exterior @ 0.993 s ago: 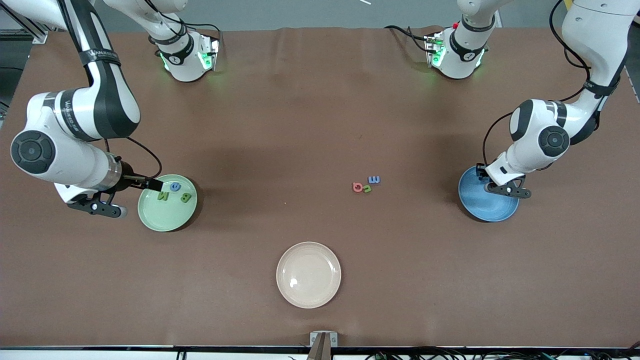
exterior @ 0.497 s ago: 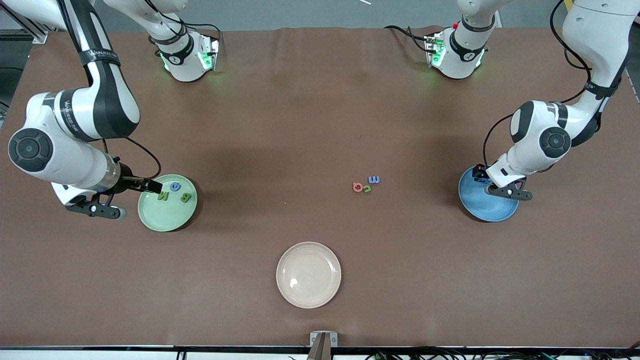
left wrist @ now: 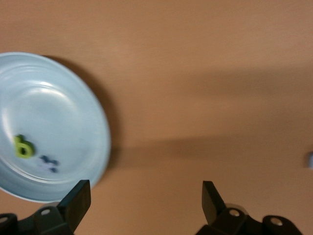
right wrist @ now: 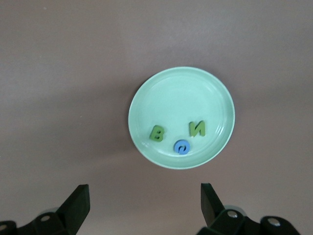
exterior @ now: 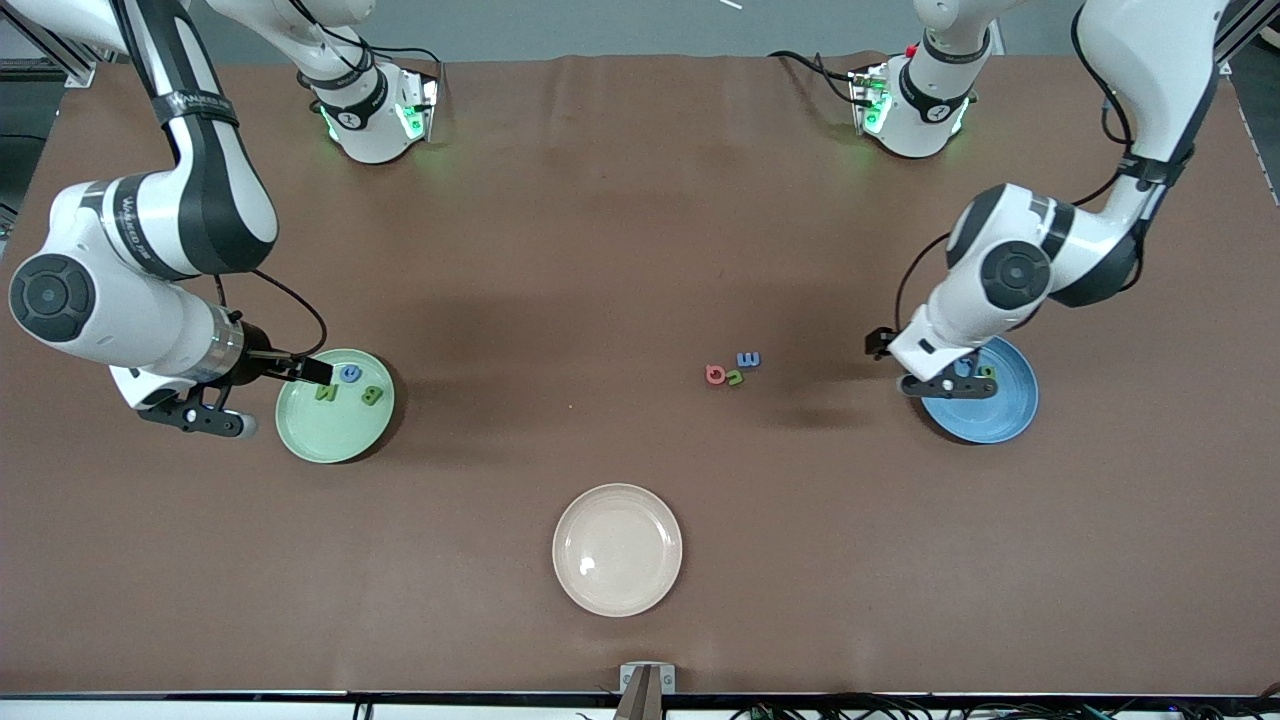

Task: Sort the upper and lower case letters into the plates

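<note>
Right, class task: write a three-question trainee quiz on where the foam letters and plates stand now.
1. True or false: the pale mint green round plate holds three small foam letters.
2. How many loose foam letters lie together on the brown table, between the two arms' ends? A two, B three, C five.
3. The left pincer is over the edge of the bright blue round plate: open or shut?
Key: 1 true; 2 B; 3 open.
</note>
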Controlling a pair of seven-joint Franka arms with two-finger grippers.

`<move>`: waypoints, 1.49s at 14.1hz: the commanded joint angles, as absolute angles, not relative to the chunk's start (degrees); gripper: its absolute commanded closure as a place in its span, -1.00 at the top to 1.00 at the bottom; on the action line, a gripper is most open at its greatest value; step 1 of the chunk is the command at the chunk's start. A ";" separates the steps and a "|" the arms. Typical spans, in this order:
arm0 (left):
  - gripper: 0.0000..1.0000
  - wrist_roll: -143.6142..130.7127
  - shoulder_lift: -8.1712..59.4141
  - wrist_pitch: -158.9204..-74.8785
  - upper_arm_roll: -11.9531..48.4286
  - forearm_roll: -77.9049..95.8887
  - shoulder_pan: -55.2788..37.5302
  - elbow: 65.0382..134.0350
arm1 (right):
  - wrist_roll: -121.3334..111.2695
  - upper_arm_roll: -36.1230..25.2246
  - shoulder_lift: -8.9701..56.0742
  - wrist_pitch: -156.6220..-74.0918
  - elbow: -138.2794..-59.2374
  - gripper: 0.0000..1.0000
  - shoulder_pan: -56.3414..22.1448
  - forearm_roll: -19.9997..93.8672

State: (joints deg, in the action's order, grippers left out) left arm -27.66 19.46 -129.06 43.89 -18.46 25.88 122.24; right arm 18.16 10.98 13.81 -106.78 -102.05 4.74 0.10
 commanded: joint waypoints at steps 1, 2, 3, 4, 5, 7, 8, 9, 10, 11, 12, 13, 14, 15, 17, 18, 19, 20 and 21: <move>1.00 -35.91 24.95 -128.06 45.44 -19.07 22.35 117.70 | 18.11 11.34 7.93 -101.53 -102.66 1.00 5.10 1.93; 1.00 -39.51 26.44 -128.06 45.35 -19.07 18.93 115.86 | 18.11 11.42 7.21 -101.51 -102.57 1.00 4.92 1.93; 1.00 -43.20 28.37 -128.06 45.26 -19.25 16.55 114.10 | 18.11 11.43 6.25 -101.25 -102.74 1.00 5.10 2.11; 1.00 -45.77 30.13 -128.06 45.26 -19.68 15.13 112.69 | 18.19 11.16 5.11 -100.73 -103.09 1.00 5.10 3.07; 1.00 -47.36 31.36 -128.06 45.18 -19.86 13.64 111.63 | 20.37 11.16 4.31 -100.20 -103.36 1.00 5.10 4.99; 1.00 -47.81 32.25 -128.06 45.00 -19.78 11.96 110.40 | 30.36 11.69 3.87 -99.93 -103.36 1.00 3.70 6.15; 1.00 -48.25 32.86 -128.32 45.00 -19.78 11.69 110.13 | 37.02 11.86 4.04 -100.71 -103.45 1.00 0.39 6.07; 1.00 -48.86 33.39 -128.67 45.00 -19.95 11.17 110.13 | 43.53 11.87 4.22 -102.46 -103.45 1.00 -2.35 5.80; 1.00 -49.30 34.18 -128.76 45.00 -20.82 10.47 110.13 | 50.29 11.87 4.65 -105.00 -104.06 1.00 -4.81 5.80; 1.00 -50.44 34.97 -128.76 44.91 -23.18 10.29 110.13 | 56.10 11.87 5.53 -108.07 -104.93 1.00 -7.62 5.71; 1.00 -52.54 36.02 -128.85 44.91 -25.64 10.20 110.13 | 62.08 11.87 6.41 -110.63 -105.72 1.00 -9.91 5.45; 1.00 -54.73 36.91 -128.85 45.00 -27.67 10.11 110.13 | 68.92 11.78 8.07 -113.00 -106.08 1.00 -12.54 4.67; 1.00 -56.67 37.96 -128.93 45.00 -29.69 10.02 110.13 | 75.00 11.86 10.17 -114.51 -106.00 1.00 -14.92 2.48; 1.00 -57.82 38.84 -129.81 45.00 -30.84 9.76 110.13 | 80.71 11.87 11.76 -115.91 -105.82 1.00 -16.86 0.72; 1.00 -59.58 40.07 -132.62 45.00 -31.29 9.67 110.30 | 91.27 11.78 15.63 -119.78 -105.73 1.00 -21.34 -0.35; 1.00 -59.85 40.25 -133.06 45.00 -31.20 9.41 110.22 | 94.97 11.78 17.47 -121.45 -105.65 1.00 -22.66 -1.13; 1.00 -60.20 40.86 -135.07 42.65 -31.29 6.71 110.30 | 111.89 11.69 28.71 -130.95 -99.21 1.00 -27.03 -1.49; 1.00 -60.81 40.87 -135.17 41.32 -31.20 4.85 110.13 | 113.28 11.69 30.92 -131.04 -96.88 1.00 -27.16 -0.80; 1.00 -61.43 40.87 -135.52 40.18 -31.29 3.53 109.95 | 114.60 11.69 33.11 -130.96 -94.51 1.00 -27.77 -0.79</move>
